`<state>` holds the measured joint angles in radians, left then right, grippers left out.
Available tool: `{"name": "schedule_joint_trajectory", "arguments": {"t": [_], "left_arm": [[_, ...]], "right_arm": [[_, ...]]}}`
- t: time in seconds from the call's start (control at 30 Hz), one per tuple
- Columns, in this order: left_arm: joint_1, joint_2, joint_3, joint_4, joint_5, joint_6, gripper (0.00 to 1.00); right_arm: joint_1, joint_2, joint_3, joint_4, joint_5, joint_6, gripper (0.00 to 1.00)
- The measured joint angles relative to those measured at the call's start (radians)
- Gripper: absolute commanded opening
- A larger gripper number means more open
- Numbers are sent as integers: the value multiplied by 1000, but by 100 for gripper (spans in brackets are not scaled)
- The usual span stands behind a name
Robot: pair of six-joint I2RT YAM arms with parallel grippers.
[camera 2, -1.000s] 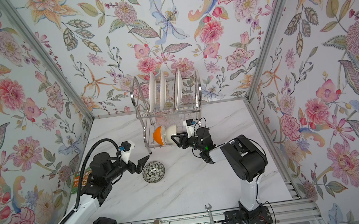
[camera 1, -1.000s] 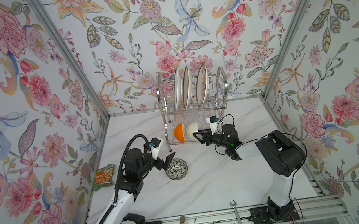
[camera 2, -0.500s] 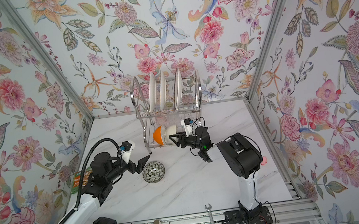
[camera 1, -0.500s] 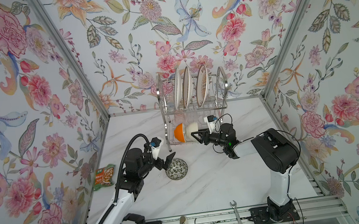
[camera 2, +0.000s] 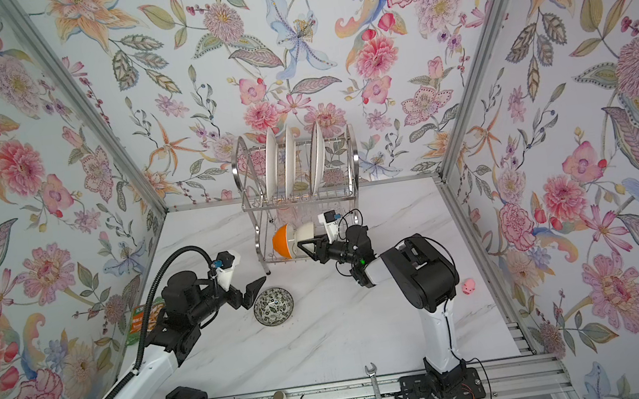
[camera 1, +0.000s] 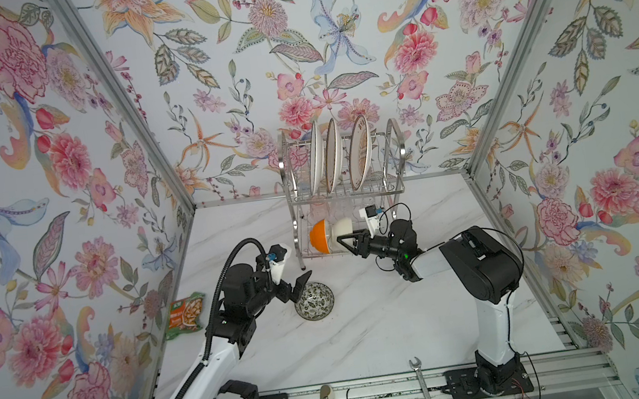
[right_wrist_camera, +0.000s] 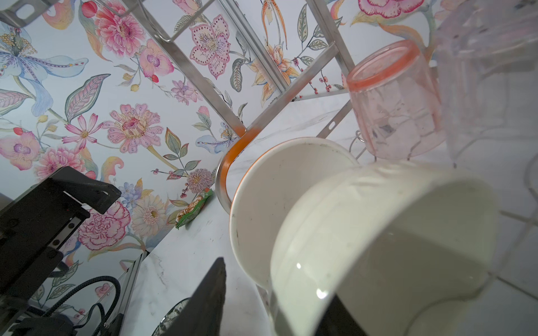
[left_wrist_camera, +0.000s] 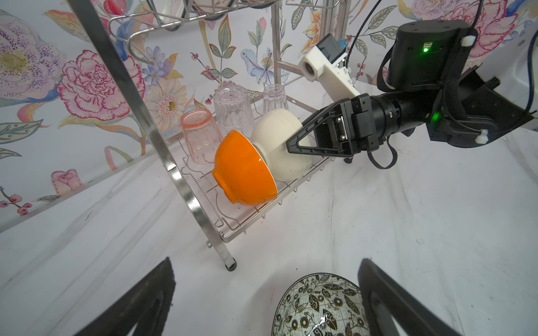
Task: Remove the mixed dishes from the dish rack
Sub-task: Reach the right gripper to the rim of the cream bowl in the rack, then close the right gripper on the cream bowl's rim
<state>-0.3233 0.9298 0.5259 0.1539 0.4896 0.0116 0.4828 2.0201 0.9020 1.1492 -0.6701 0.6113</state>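
Note:
The dish rack (camera 1: pixel 346 193) stands at the back of the table with three white plates (camera 1: pixel 335 156) upright on its top shelf. On the lower shelf an orange bowl (left_wrist_camera: pixel 241 171) and a cream bowl (left_wrist_camera: pixel 276 136) lean on their sides, beside a pink tumbler (left_wrist_camera: pixel 198 139) and two clear tumblers (left_wrist_camera: pixel 233 110). My right gripper (camera 1: pixel 347 245) straddles the cream bowl's (right_wrist_camera: pixel 378 232) rim, one finger outside and still a gap away, the other inside. My left gripper (left_wrist_camera: pixel 266 261) hangs open and empty beside a dark-patterned bowl (camera 1: pixel 314 300) that rests on the table.
A green-orange snack packet (camera 1: pixel 186 312) lies by the left wall. A steel wrench (camera 1: pixel 424 388) lies on the front rail. A small pink toy (camera 2: pixel 468 285) sits near the right wall, behind the right arm. Flowered walls close three sides.
The right gripper has slid a little left toward the cream bowl and its jaws have narrowed around the rim. The left arm and the patterned bowl have not moved.

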Motion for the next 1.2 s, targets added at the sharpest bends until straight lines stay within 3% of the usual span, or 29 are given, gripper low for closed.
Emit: {"name": "schedule_joint_trajectory", "arguments": {"t": [0.77, 1.2], "left_arm": [[-10, 11, 0, -4, -8, 0, 99], [-12, 10, 0, -5, -27, 0, 99]], "right_arm": [[-53, 0, 74, -124, -129, -55, 22], [-80, 9, 135, -220, -203, -74, 18]]}}
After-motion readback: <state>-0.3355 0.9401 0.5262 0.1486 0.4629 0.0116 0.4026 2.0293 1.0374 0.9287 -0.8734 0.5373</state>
